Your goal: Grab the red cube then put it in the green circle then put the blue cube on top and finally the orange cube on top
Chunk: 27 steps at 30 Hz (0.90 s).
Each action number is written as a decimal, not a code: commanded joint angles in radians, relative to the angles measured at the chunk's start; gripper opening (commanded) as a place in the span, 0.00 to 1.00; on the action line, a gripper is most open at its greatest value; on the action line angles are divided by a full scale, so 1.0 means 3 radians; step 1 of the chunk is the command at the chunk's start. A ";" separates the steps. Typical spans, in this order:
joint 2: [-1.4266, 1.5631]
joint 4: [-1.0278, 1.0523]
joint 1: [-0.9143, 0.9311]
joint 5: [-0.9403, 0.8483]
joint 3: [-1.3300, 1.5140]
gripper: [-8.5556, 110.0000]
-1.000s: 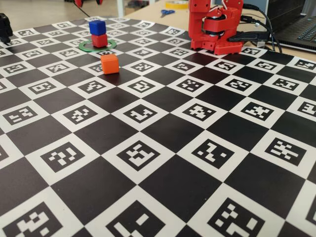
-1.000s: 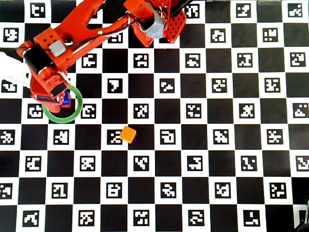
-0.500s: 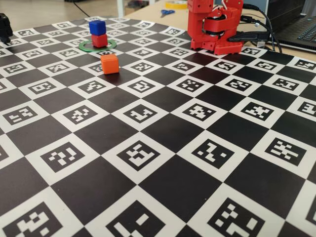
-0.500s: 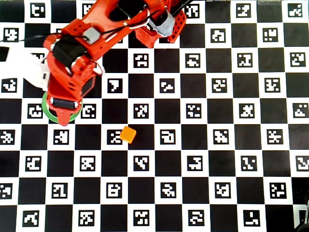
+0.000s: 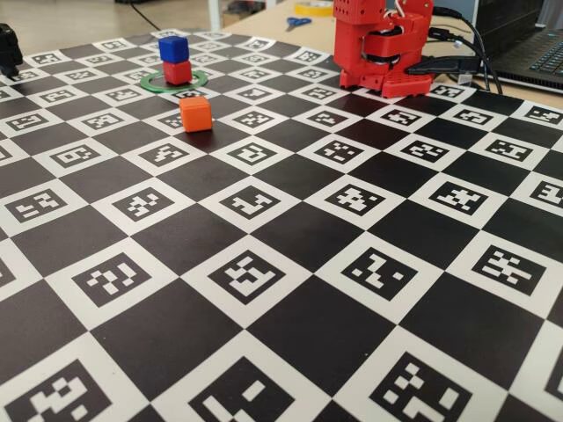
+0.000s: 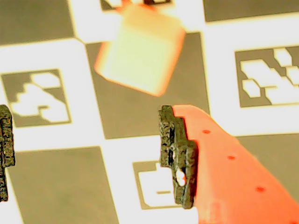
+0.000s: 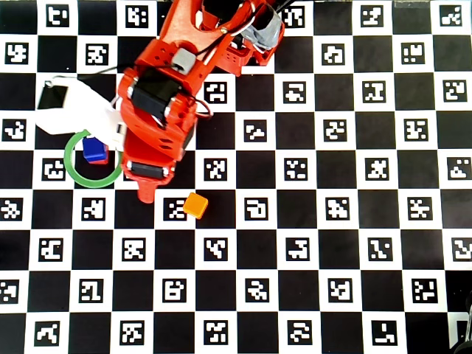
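**Arm swings off the ring toward the orange cube**

In the overhead view the tool has moved from over the green circle, uncovering the blue cube, and now sits just beside the orange cube, jaws spread.

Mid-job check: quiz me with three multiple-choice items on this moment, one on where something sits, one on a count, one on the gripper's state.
1. Where is the blue cube?
A. on the red cube inside the green circle
B. beside the orange cube
C. in the gripper

2. How many cubes are stacked in the ring?
A. one
B. two
C. three

3. What is the gripper's state?
A. shut on the orange cube
B. shut, empty
C. open, empty

Key:
1 A: the fixed view shows blue on red within the ring.
2 B: orange stands apart on the board.
3 C: the wrist view shows the fingers spread with only board between them.
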 commanded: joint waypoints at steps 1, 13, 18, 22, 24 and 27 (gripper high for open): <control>0.0332 -0.0153 -0.0118 0.0266 0.0118 0.28; 0.0205 -0.0562 -0.0450 0.0879 0.0629 0.39; 0.0087 -0.0654 -0.0430 0.1033 0.0752 0.43; 0.0005 -0.0741 -0.0394 0.1130 0.0854 0.43; -0.0020 -0.0787 -0.0394 0.1150 0.0910 0.43; -0.0041 -0.0931 -0.0399 0.1191 0.1043 0.43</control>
